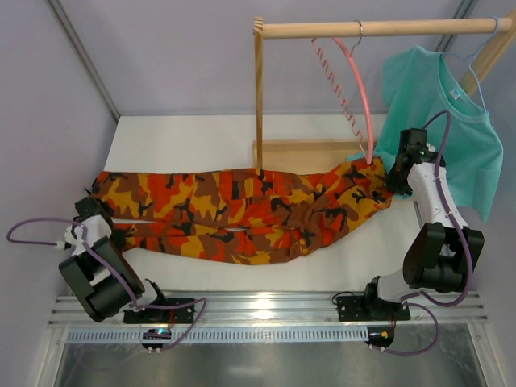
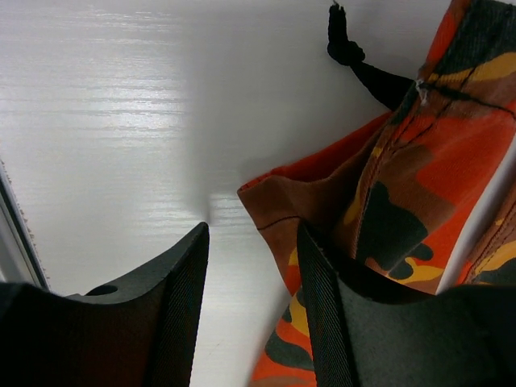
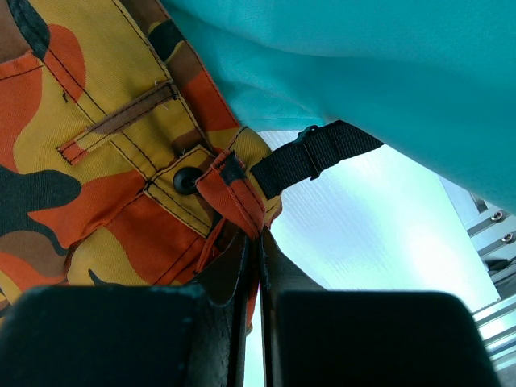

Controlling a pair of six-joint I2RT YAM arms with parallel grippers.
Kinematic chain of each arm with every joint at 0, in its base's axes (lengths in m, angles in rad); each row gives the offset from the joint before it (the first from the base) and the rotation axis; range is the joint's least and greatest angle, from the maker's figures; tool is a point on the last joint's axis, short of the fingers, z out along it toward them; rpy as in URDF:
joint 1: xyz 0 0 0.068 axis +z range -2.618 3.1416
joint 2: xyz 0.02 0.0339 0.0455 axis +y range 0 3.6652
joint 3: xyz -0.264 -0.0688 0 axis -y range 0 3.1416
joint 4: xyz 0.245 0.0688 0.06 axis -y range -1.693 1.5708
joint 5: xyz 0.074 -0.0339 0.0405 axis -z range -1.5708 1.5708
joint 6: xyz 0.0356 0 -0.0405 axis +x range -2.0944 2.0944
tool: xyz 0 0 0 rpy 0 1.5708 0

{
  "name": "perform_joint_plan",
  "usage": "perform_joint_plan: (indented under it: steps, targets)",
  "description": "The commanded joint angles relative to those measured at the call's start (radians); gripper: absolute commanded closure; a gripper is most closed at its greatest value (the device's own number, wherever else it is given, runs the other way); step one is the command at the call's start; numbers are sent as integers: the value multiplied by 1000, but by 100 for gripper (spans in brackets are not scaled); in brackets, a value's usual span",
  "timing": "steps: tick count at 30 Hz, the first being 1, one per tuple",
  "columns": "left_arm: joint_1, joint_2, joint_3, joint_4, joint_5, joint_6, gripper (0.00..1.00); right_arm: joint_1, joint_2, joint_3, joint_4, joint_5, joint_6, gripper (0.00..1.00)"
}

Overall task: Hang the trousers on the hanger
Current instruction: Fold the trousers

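Top view: the right gripper point(image 1: 393, 179) is seen closed on the waist end of the trousers point(image 1: 242, 205). They are spread flat across the table point(image 1: 185, 137), with the legs toward the left gripper point(image 1: 113, 234). The hanger point(image 1: 364, 97) is hung on the rail point(image 1: 363, 29), its lower end reaching down near the waist. Nothing is draped over it yet.

Left wrist view: the left jaws are held apart, with bare table seen between them. A leg hem reaches in past one finger point(image 2: 322, 306), into the opening ahead of the jaws; contact cannot be told.

Right wrist view: the right jaws are pressed together on a fold of waistband beside a black snap point(image 3: 184, 181), under the T-shirt point(image 3: 363, 64).

The trousers are judged soft, limp and fairly light, and likely to sag or slide off a thin bar. They are best taken at the hems and waistband, where the seams are thick.
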Motion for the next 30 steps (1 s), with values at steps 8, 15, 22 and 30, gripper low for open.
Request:
perform_joint_plan:
  steps: [8,15,22,30]
  targets:
    - [3,142,-16,96,12,-35,51,5,-19,4,38,9,-9,96]
    - [3,190,7,103,8,-30,77,5,-16,10,35,16,-15,96]
    - [3,202,42,71,-6,-28,100,5,-15,15,31,26,-18,96]
    - [3,84,261,-216,-196,-18,99,5,-41,108,-87,112,14,96]
